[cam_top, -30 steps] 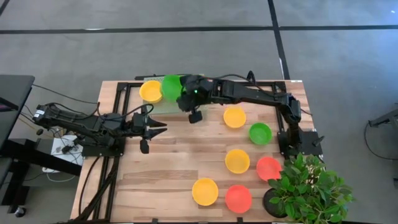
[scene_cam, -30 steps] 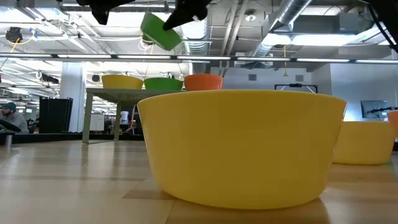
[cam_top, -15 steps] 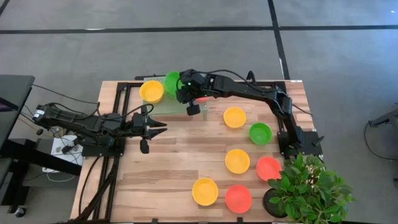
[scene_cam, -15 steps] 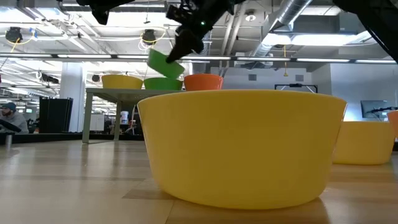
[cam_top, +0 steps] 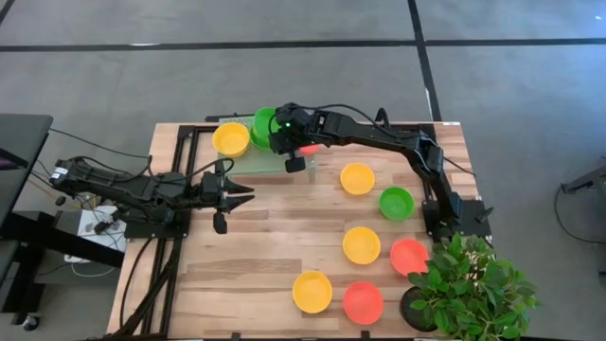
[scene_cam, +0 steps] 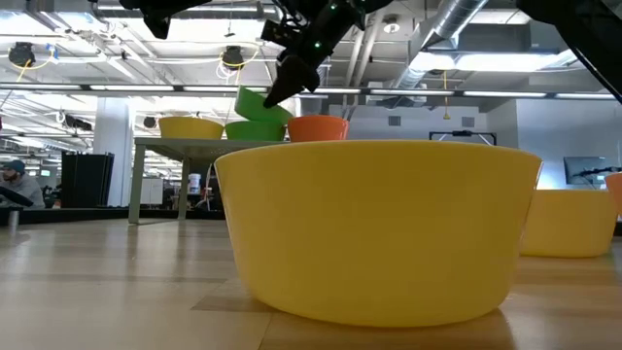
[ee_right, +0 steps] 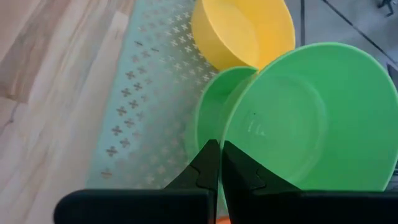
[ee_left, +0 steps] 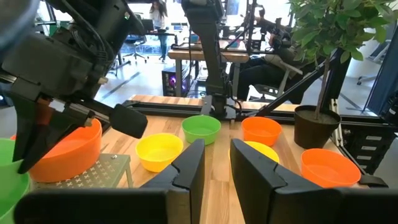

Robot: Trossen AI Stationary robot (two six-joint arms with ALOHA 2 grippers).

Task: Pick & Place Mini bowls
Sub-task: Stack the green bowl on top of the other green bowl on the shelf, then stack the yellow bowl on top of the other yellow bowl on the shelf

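The mini bowls, small round glossy plastic ones, lie scattered over the wooden slatted table (cam_top: 265,246). Nearest the front edge sit a yellow bowl (cam_top: 311,291) and a red bowl (cam_top: 363,302) side by side, both upright, just beside the dark pot with the leafy green plant (cam_top: 472,284). Farther back stand a second yellow bowl (cam_top: 361,244) and a second red bowl (cam_top: 409,256), then a green bowl (cam_top: 396,203) and a third yellow bowl (cam_top: 357,178), all mouth up and apart from one another.

The left gripper (cam_top: 241,195) waits over the table's left side, its fingers a little apart and holding nothing.

At the far edge, on a pale green perforated stand (ee_right: 143,106), a yellow bowl (cam_top: 230,138), a green bowl (scene_cam: 251,130) and an orange-red bowl (scene_cam: 318,127) sit in a row. The right gripper (ee_right: 217,163) is clamped on the rim of another green mini bowl (ee_right: 311,118). This held bowl is tilted, its mouth turned sideways toward the wrist camera, its lower edge dipping into the green bowl on the stand, just beside the yellow one.
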